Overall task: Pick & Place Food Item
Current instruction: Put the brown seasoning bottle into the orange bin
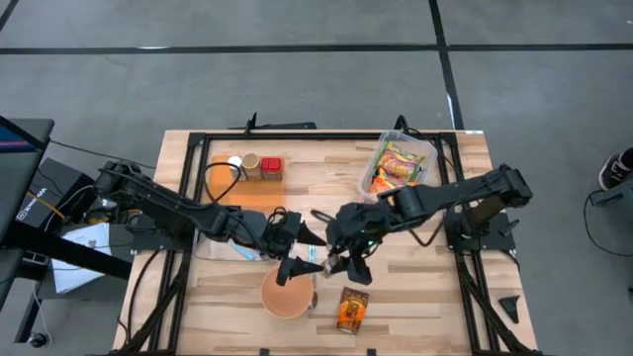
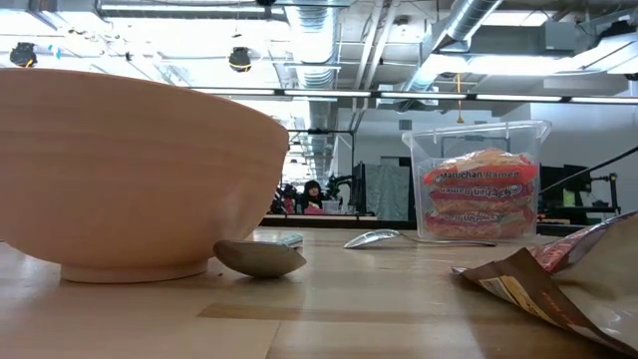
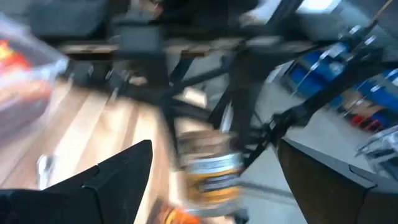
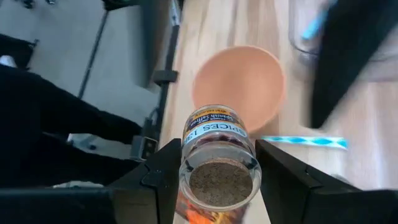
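Low view, nearest first: light wood slat table (image 2: 329, 314), with a crumpled brown foil packet (image 2: 558, 284) at the near right edge. The terracotta bowl (image 2: 130, 175) sits upright on the left and a spoon (image 2: 261, 258) lies against its foot; the bowl's contents can't be read from here. In the high view its inside (image 1: 287, 294) looks bare.

Mid table: the right gripper (image 4: 214, 168) is clamped on a spice jar (image 4: 219, 158), fingers on both sides of the glass. The jar lies roughly horizontal with its cork-coloured base facing the wrist camera, held in the air above the table near the bowl (image 4: 239, 84). A blue-striped strip (image 4: 305, 142) lies flat on the wood beside the bowl.

The left gripper (image 1: 297, 265) hangs just beside the right one (image 1: 341, 259), over the bowl's rim. Its fingers (image 3: 112, 180) are spread wide with nothing between them, and the jar (image 3: 208, 165) sits blurred ahead of them.

An orange snack packet (image 1: 352, 310) lies right of the bowl.

Far side: a clear plastic tub (image 2: 478, 179) holds ramen packs (image 2: 478, 194). At the back left of the table are three small jars, white, tan (image 1: 251, 165) and red (image 1: 272, 168).

Beyond the table is a workshop with grey floor (image 1: 297, 89), ceiling ducts (image 2: 469, 40) and a seated person (image 2: 313, 193) far back.
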`<state>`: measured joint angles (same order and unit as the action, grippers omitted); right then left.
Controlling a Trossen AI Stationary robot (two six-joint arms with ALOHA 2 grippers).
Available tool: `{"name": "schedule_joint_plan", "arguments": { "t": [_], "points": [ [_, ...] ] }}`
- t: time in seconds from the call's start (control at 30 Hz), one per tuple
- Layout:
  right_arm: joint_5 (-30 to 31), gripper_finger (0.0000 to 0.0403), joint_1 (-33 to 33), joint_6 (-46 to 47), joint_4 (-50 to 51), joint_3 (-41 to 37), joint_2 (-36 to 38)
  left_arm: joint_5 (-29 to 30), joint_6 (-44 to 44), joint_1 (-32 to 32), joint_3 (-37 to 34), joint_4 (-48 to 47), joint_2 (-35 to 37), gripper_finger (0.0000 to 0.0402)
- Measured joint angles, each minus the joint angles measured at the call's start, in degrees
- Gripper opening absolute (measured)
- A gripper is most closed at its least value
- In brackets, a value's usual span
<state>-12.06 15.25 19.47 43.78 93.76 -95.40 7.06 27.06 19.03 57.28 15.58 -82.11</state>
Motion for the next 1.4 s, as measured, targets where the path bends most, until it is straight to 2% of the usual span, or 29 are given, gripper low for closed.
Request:
{"name": "schedule_joint_plan", "arguments": {
  "t": [0.27, 0.8, 1.2, 1.4],
  "points": [
    [-0.04, 0.0169, -0.89, -0.02, 1.67, 3.75, -3.08, -0.05, 1.49, 1.63, -0.01, -11.16, -0.02, 0.0342],
    [-0.10, 0.0169, -2.80, -0.51, 0.96, 4.55, -5.23, 3.53, 1.89, 1.19, -0.01, -10.75, -0.02, 0.0341],
    [-0.10, 0.0169, -3.39, 0.75, -1.73, 4.52, -6.20, 3.56, 2.13, 1.05, -0.01, -10.97, -0.02, 0.0303],
    [-0.09, 0.0169, -4.13, 1.88, -3.51, 4.52, -6.34, 3.58, 2.15, 1.20, -0.01, -12.22, -0.02, 0.0297]
  ]
}}
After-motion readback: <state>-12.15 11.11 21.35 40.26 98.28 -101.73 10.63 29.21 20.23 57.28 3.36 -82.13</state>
